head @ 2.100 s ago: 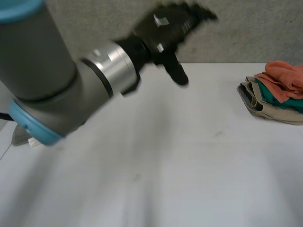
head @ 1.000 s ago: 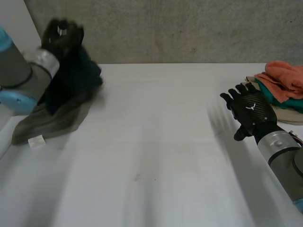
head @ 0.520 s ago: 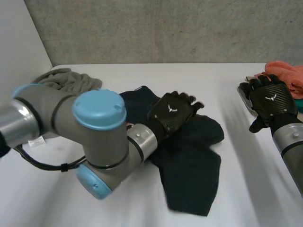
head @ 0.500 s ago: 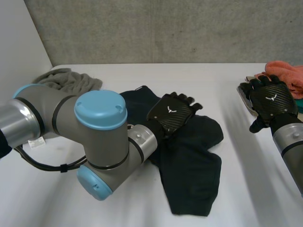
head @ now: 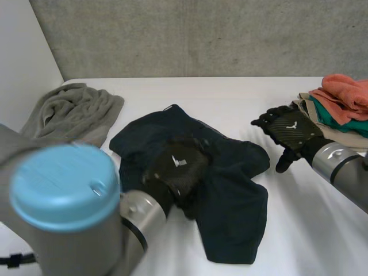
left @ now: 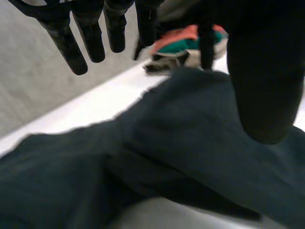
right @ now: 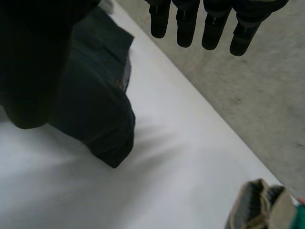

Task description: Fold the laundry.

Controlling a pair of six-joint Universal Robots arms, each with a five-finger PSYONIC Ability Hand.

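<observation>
Both hands are spread and hold nothing. Our left hand (head: 174, 169) hangs over the middle of the crumpled dark navy garment (head: 233, 195), fingers (left: 78, 45) straight above the cloth. Our right hand (head: 287, 127) hovers just beside the garment's edge on its own side, its fingers straight too. The garment lies bunched in the middle of the white worktop (head: 230, 95), between a rumpled grey towel (head: 75, 109) and a stack of folded orange, teal and beige cloths (head: 339, 109). We judge that flattening comes first: each hand should pinch a separate outer edge and draw apart, lifting little, so no hidden layer gets trapped.
</observation>
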